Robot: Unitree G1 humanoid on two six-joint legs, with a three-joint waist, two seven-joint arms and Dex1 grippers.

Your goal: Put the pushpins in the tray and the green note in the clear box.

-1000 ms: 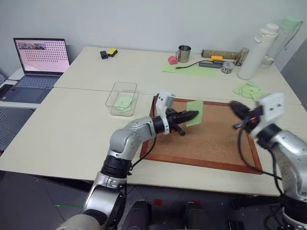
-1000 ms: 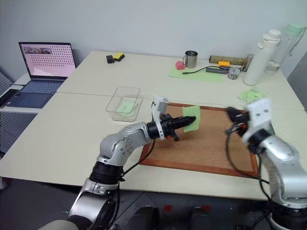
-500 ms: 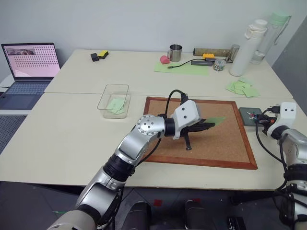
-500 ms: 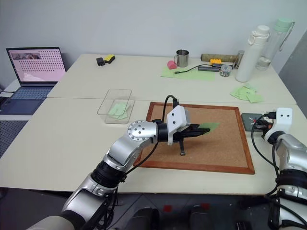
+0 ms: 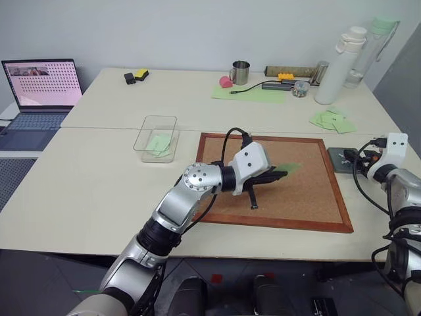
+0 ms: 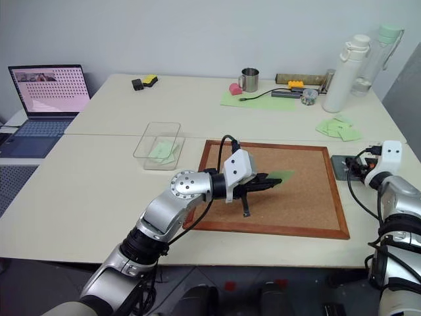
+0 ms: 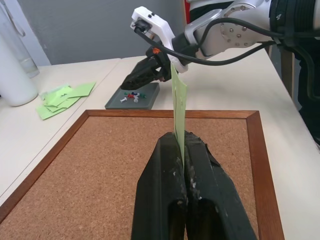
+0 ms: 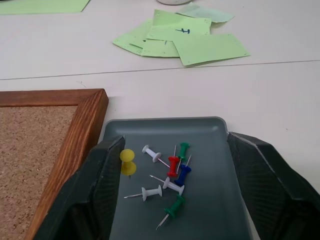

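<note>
Your left gripper (image 7: pixel 181 150) is clamped flat on the green note (image 7: pixel 178 107), with no gap between the fingers; the note stands on edge above the corkboard (image 5: pixel 309 197), over its middle part. Your right gripper (image 8: pixel 175 165) is spread wide, one finger at each side of the tray (image 8: pixel 210 200), and holds nothing. The tray sits on the surface (image 5: pixel 105 191) just beside the corkboard's right frame. The pushpins (image 8: pixel 170 175) lie loose inside the tray: one yellow, three white, one red, one blue and two green. The clear box (image 5: pixel 158 137) stands on the surface just off the corkboard's far left corner, with green paper already lying in it. A heap of green notes (image 5: pixel 332 121) lies on the surface beyond the tray, behind the corkboard's far right corner.
</note>
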